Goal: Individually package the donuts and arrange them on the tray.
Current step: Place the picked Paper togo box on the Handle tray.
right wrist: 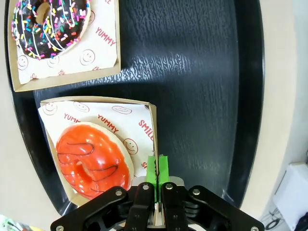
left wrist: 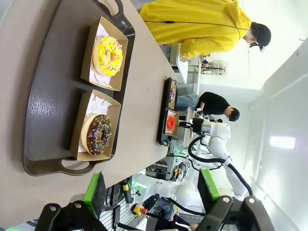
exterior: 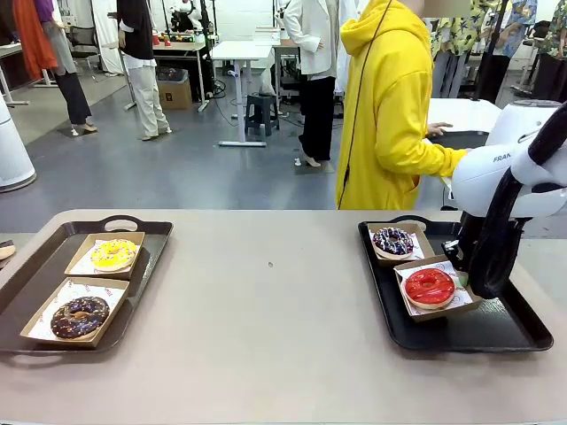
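- Black plastic trays sat at both ends of the beige table (exterior: 266, 336): the left tray (exterior: 27, 274) and the right tray (exterior: 496, 332), each carrying two brown cardboard boxes lined with printed white paper.
- On the left tray we noted the yellow donut (exterior: 113, 255) in the far box (exterior: 84, 246) and the chocolate donut (exterior: 80, 317) in the near box (exterior: 40, 314).
- On the right tray, the purple donut (exterior: 392, 241) lay in the far box (exterior: 418, 232); the red donut (exterior: 430, 286) lay in the near box (exterior: 461, 307).
- We saw the right gripper (right wrist: 156, 171) with its green pads pressed together, pinching the side wall of the red donut's box (right wrist: 153, 125); the donut itself was untouched.
- We saw the left gripper (left wrist: 151, 192) hanging above the table beside the left tray with its fingers spread wide, holding nothing.
- A person in a yellow hoodie (exterior: 390, 106) stood at the far side.
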Robot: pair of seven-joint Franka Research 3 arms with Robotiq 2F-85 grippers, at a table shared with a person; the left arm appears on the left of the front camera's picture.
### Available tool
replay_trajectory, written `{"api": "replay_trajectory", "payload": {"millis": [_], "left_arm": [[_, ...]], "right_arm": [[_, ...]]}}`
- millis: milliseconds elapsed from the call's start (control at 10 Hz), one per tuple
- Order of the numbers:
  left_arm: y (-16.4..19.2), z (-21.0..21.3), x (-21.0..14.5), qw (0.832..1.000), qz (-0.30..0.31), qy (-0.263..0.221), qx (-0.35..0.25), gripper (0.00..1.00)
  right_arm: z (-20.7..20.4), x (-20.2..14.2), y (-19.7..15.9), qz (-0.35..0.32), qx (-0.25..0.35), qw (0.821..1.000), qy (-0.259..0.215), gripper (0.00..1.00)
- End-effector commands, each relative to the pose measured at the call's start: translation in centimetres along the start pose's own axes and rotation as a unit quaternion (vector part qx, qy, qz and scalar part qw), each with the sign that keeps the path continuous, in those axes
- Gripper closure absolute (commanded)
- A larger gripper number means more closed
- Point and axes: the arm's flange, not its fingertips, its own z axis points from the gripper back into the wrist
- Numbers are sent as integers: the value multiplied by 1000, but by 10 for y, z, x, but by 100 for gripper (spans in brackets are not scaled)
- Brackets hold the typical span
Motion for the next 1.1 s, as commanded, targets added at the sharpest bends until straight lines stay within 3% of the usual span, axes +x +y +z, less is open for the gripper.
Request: {"api": "replay_trajectory", "payload": {"millis": [0,400,500,600,700,800,900,1000], "left_arm": [[-1,2,0,1000,-4,-4,-8,0],[-1,2,0,1000,-4,-4,-8,0],[-1,2,0,1000,-4,-4,-8,0],[-1,2,0,1000,-4,-4,-8,0],[-1,2,0,1000,-4,-4,-8,0],[-1,2,0,1000,-4,-4,-8,0],[-1,2,0,1000,-4,-4,-8,0],[-1,2,0,1000,-4,-4,-8,0]], "right_arm": [[-7,-2,-2,11,-7,1000,-14,98],[-9,-4,-1,22,-11,1000,-17,98],[-8,-4,-1,24,-8,1000,-15,38],[-8,-4,-1,24,-8,1000,-14,38],[-8,-3,0,24,-8,1000,-12,0],[-8,-3,0,23,-7,1000,-9,75],[-9,-3,0,21,-7,1000,-6,0],[-9,-3,0,21,-7,1000,-6,53]]}}
